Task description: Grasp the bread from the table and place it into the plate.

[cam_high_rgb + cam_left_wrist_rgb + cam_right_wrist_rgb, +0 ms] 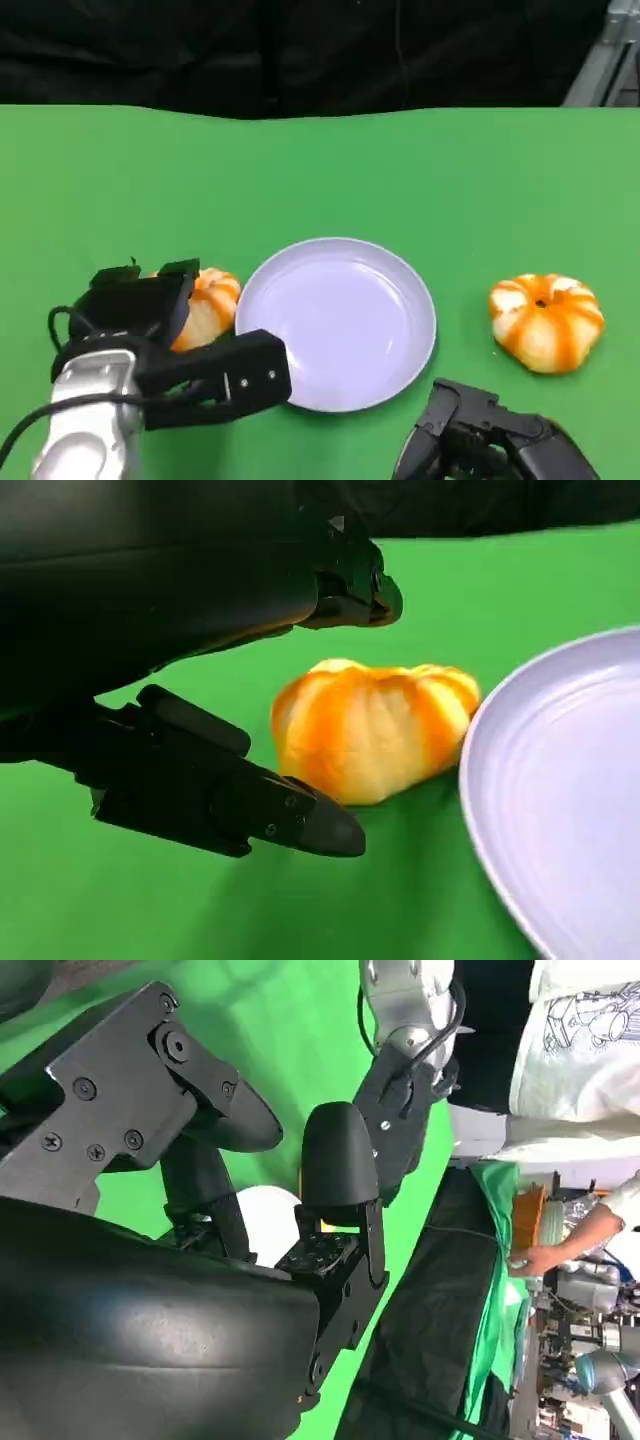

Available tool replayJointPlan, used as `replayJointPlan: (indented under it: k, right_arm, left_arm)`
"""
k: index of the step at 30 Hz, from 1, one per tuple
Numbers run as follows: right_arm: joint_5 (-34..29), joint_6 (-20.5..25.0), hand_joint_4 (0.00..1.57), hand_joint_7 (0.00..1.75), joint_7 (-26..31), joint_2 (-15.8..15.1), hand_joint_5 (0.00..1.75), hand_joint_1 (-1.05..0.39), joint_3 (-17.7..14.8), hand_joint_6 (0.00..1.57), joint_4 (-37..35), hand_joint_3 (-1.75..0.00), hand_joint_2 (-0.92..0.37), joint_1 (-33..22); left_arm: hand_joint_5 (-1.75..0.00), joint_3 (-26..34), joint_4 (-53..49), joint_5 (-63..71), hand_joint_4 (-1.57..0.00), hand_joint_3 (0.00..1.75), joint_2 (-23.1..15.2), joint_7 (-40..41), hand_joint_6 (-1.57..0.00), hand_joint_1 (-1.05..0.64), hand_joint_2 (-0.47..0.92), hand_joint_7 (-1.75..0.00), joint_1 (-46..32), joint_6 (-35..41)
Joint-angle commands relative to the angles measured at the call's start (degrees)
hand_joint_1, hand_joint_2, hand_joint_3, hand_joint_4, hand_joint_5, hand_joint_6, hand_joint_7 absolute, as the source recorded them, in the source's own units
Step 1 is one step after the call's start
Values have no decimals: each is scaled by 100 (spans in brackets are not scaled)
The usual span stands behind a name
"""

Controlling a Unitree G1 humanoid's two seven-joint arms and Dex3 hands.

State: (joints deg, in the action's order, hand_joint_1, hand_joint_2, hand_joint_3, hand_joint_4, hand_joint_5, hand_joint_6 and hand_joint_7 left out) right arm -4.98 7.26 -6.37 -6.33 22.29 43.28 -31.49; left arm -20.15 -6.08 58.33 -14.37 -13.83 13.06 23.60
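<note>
Green cloth covers the table (330, 170), with a black curtain hanging behind it.

Item, plate (400, 290): pale lilac, round, lying near the middle of the front edge. Nothing rests on it.

Item, bread (212, 300): an orange-and-cream striped bun shaped like a small pumpkin, sitting on the cloth just beside the plate on the robot's left. The left wrist view shows it resting flat on the table, close to the plate rim and perhaps touching it.

Item, second bun (546, 320): same make, on the cloth on the far side of the plate, well apart from it and untouched.

Item, left hand (170, 340): spread wide around the near bun, fingers above it and the thumb low in front, with visible gaps on both sides. It has hold of nothing.

Item, right hand (490, 440): low at the front edge, near the plate, carrying nothing; fingers almost closed.

Item, person (570, 1020): light shirt, standing beyond the table in the right wrist view.

Status, as judged: approach done; the closing grasp, the lift and the setting-down into the plate all remain.
</note>
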Motion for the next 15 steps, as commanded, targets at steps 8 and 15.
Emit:
replayJointPlan:
  k: [8, 15]
  right_arm:
    - [101, 115, 69, 144, 4, -94, 165, -7, -31, 67, 288, -134, -33, -212]
    - [64, 135, 69, 145, 50, -63, 166, -8, 34, 67, 307, -133, -34, -224]
  left_arm:
    - [-28, -376, -1467, -444, -5, 8, 50, 36, -24, -56, 92, -4, 662, 0]
    - [-29, -447, -1769, -779, -8, 8, -28, 122, -26, -50, 92, -4, 728, -131]
